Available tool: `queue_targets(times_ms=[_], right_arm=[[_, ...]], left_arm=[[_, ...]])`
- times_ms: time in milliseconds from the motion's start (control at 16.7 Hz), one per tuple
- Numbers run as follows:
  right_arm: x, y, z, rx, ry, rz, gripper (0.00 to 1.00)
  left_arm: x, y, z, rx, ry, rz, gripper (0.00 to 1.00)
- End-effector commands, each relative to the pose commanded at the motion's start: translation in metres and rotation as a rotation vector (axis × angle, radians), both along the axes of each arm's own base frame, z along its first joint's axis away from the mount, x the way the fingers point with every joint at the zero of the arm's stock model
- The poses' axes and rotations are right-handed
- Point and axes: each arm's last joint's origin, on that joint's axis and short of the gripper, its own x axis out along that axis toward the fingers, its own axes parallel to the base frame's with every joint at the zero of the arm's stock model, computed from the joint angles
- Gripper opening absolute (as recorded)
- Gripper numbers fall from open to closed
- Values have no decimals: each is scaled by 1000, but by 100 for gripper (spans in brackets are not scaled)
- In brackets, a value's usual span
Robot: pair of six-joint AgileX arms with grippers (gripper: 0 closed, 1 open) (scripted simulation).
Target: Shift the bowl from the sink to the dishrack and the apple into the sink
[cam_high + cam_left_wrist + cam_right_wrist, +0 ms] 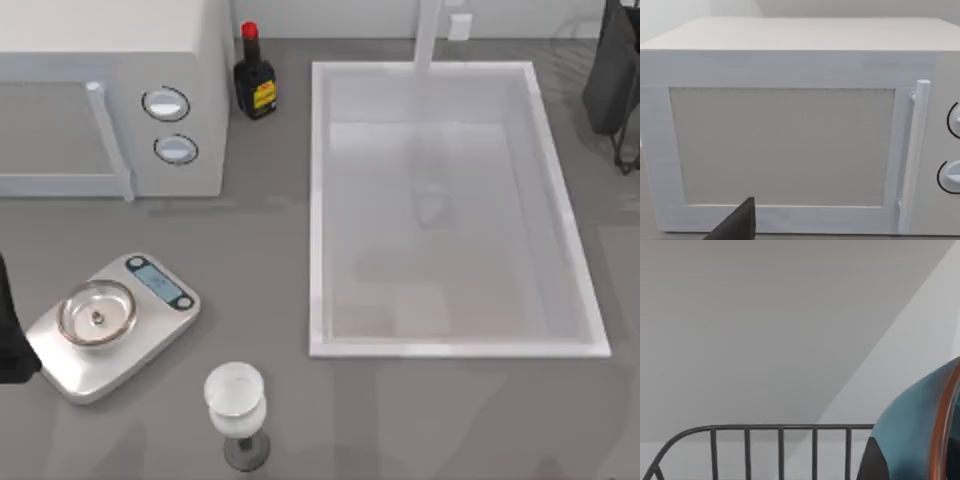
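Observation:
The white sink (318, 200) lies at the right of the counter with nothing in its basin, its tap (428, 35) at the far rim. My right arm (615, 70) hangs at the far right corner over the wire dishrack (580, 28). Close before its wrist camera is the blue bowl (912, 440) with its reddish-brown rim, tilted on edge above the dishrack's top rail (765, 428). A dark fingertip (871, 462) presses against the bowl's wall, and the gripper is shut on it. The apple is out of view. My left arm (10, 335) is parked at the left edge.
A white microwave (110, 90) fills the far left, and the left wrist camera faces its door (782, 145). A dark bottle with a red cap (256, 80) stands beside it. A steel kitchen scale (110, 325) and a white goblet (237, 400) stand near the front left.

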Motion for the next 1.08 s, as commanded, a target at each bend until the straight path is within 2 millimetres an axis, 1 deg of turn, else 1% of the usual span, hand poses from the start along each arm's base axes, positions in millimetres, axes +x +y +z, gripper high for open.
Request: queue_targets(times_ms=[360, 420, 960, 1080], right_arm=[[0, 0, 0, 0, 0, 0, 98], [0, 0, 0, 0, 0, 0, 100], [0, -1, 0, 0, 0, -2, 100], [-5, 3, 5, -1, -3, -2, 100]], left_arm=[[0, 0, 0, 0, 0, 0, 100], [0, 0, 0, 0, 0, 0, 100], [0, 0, 0, 0, 0, 0, 100], [0, 0, 0, 0, 0, 0, 100]])
